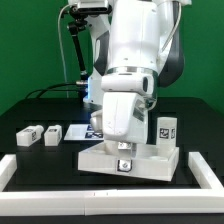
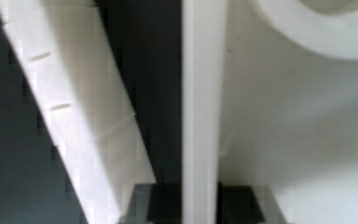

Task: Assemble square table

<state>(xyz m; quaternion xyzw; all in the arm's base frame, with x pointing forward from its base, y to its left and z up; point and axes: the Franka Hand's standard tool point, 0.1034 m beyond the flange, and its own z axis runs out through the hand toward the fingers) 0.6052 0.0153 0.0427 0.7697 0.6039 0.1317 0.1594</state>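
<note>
The white square table top (image 1: 160,160) lies flat on the black table near the front. My gripper (image 1: 124,165) reaches down onto its front edge. In the wrist view the gripper (image 2: 197,203) is shut on the top's thin raised rim (image 2: 197,90), with a dark pad (image 2: 158,205) on each side of it. The tray floor (image 2: 300,130) shows a round white boss (image 2: 327,30). Two stubby tagged legs (image 1: 27,136) (image 1: 51,133) lie at the exterior view's left. A third leg (image 1: 166,130) stands in the top's back right corner. The fourth leg is hidden.
A long low white border rail (image 1: 100,192) runs along the front and left sides of the table and also shows in the wrist view (image 2: 78,110), close beside the gripped rim. The marker board (image 1: 76,131) lies behind the table top, partly hidden by my arm.
</note>
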